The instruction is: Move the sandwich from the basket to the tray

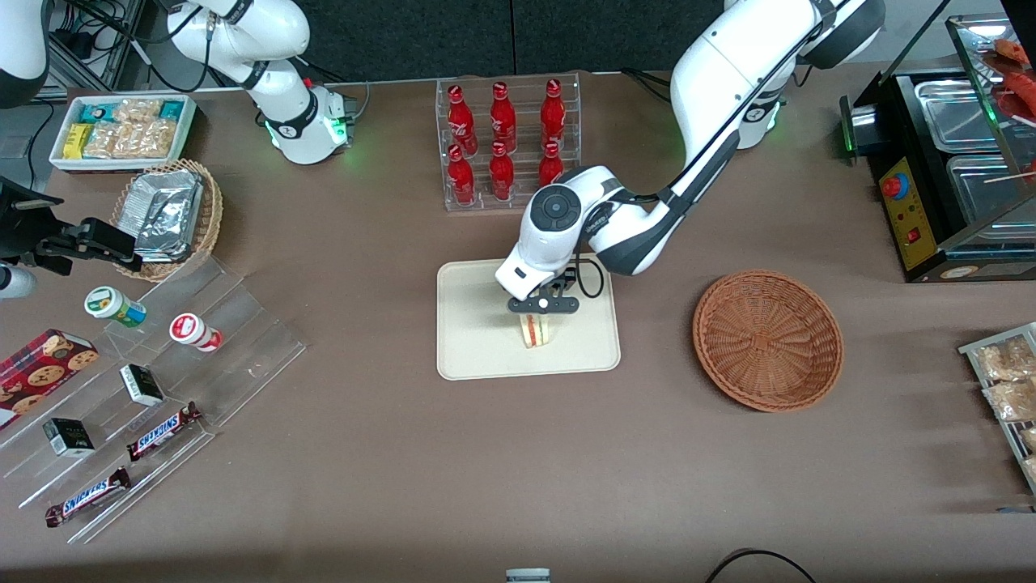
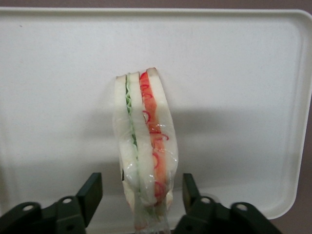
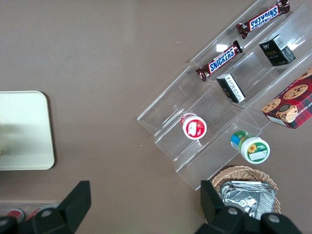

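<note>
Hand (image 1: 537, 320) low over tray (image 1: 469, 356), fingers apart above upright sandwich (image 2: 145, 146).

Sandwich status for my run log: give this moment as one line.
sandwich: standing on tray | end effector: open, above sandwich | basket: empty
</note>
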Tool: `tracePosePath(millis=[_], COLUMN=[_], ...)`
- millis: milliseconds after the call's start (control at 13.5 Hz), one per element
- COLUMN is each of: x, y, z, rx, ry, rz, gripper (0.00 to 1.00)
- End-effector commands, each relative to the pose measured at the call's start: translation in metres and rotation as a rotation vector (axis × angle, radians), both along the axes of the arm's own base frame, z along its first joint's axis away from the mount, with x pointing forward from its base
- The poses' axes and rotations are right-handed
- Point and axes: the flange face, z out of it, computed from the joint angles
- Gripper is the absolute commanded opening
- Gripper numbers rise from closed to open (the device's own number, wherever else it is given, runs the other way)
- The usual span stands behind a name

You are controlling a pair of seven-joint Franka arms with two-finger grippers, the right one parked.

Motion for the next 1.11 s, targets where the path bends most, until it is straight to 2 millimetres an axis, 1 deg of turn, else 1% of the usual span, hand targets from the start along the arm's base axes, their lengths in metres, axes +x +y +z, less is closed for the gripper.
tracePosePath(millis=[0,74,148,222,296,444,519,593,667,741,815,889,963,1037], x=[0.015,0.019,0.023,0.028,0.031,0.036,0.041,0.048,0.047,0.047,0.05,0.049,0.051,0.052], y=[0.009,0.012,0.016,0.026,0.033,0.053,0.068,0.093,0.11,0.131,0.153,0.167,0.184,0.205], z=[0.036,0.043,0.057,0.07,0.089,0.118,0.137,0.164,0.189,0.208,0.22,0.234,0.243,0.253], rx=[0.061,0.076,0.084,0.082,0.079,0.108,0.103,0.09,0.093,0.104,0.122,0.135,0.149,0.167], ry=[-0.004,0.0,-0.002,0.008,0.001,0.0,0.014,0.041,0.056,0.075,0.091,0.088,0.093,0.105], rz=[0.05,0.059,0.071,0.105,0.116,0.14,0.174,0.204,0.178,0.165,0.179,0.184,0.182,0.168], gripper=[0.99,0.99,0.99,0.99,0.99,0.99,0.99,0.99,0.99,0.99,0.99,0.99,0.99,0.99])
